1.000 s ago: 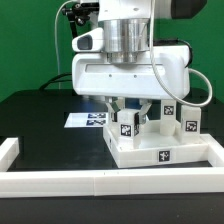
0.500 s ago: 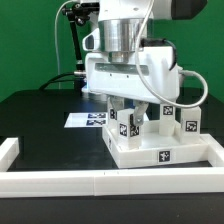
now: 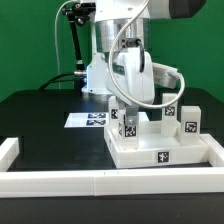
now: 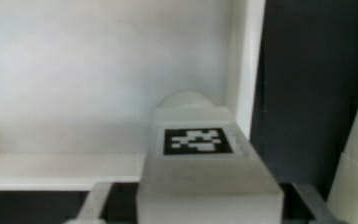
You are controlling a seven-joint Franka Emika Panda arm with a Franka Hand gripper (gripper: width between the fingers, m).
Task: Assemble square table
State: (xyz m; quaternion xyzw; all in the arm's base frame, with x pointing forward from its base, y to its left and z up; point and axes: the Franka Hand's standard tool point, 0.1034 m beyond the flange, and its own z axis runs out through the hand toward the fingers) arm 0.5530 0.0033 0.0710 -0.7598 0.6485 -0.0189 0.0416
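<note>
Gripper [image 3: 127, 108] over leg [image 3: 128, 124] on slab [image 3: 160, 152], jaws closed on it; likely light, rigid, slick — grasp flat sides.

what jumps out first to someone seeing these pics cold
The big white robot arm dominates the exterior view, reaching down over the square table slab. On that slab stand several marker-tagged leg blocks, with the tool low among them. In the wrist view, one tagged leg block sits in the lower middle of the frame.
</note>
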